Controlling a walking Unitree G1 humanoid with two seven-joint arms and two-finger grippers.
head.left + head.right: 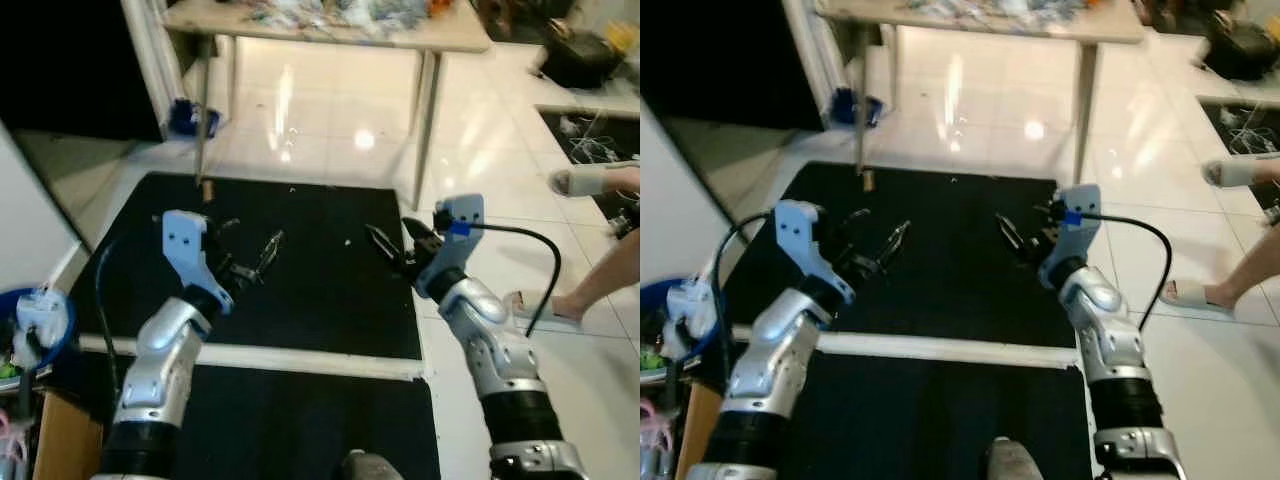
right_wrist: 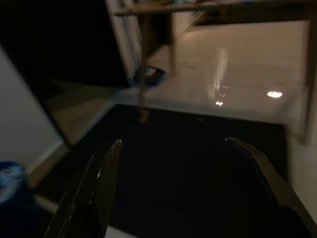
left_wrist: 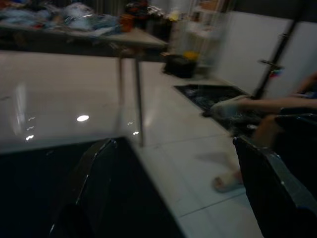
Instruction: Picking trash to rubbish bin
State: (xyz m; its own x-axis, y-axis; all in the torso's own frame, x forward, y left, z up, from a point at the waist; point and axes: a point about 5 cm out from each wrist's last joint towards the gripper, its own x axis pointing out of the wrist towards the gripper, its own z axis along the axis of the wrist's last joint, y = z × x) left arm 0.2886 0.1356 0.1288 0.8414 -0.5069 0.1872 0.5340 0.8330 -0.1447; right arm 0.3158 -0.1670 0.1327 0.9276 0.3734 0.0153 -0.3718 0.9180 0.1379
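Left gripper [image 1: 262, 253]: raised over the black floor mat [image 1: 310, 290], fingers spread apart, nothing between them. Right gripper [image 1: 392, 243]: also held above the mat, level with the left one and well apart from it; fingers parted, nothing held.

On the mat near its far edge, beside a thin metal counter leg [image 1: 203, 105], lies a small brown piece of trash [image 1: 208, 190], well ahead of the left gripper. A light wooden counter [image 1: 330, 30] stands beyond the mat on glossy white floor tiles [image 1: 330, 120]; its top carries a blurred heap of mixed items. A crumpled blue object [image 1: 190, 118] lies on the tiles by the same leg.

At the robot's far left, a blue round bin [image 1: 35, 325] holds white and blue items. On the right, a person's legs in pale slippers [image 1: 545, 306] stand on the tiles.
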